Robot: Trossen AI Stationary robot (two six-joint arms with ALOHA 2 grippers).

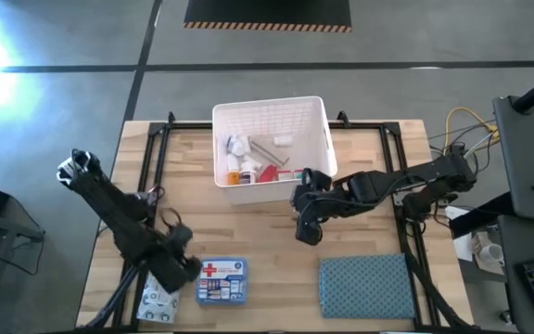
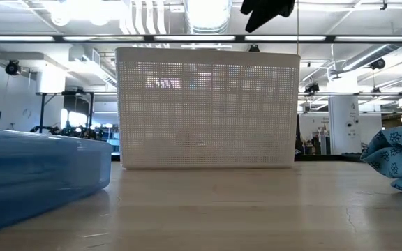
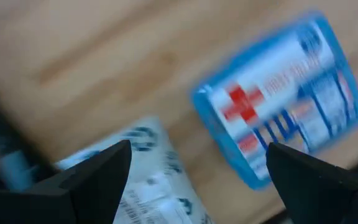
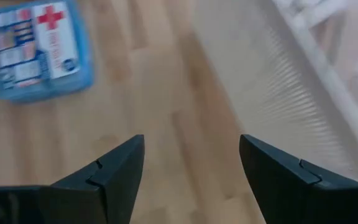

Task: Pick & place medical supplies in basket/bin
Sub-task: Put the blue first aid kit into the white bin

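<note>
The white basket (image 1: 272, 111) stands at the table's far middle, holding several small supplies: white bottles (image 1: 237, 148), and red and orange packs (image 1: 267, 173). A blue first-aid box with a red cross (image 1: 222, 280) lies flat near the front edge, with a white patterned packet (image 1: 160, 301) to its left. My left gripper (image 1: 184, 269) hovers open above the gap between the packet (image 3: 148, 174) and the box (image 3: 278, 106). My right gripper (image 1: 306, 227) hangs open over bare wood just in front of the basket's near wall (image 4: 291, 93).
A blue-grey patterned cloth (image 1: 364, 283) lies at the near right of the table. Black rails run along the table's left and right sides. Bare wood lies between the basket and the first-aid box.
</note>
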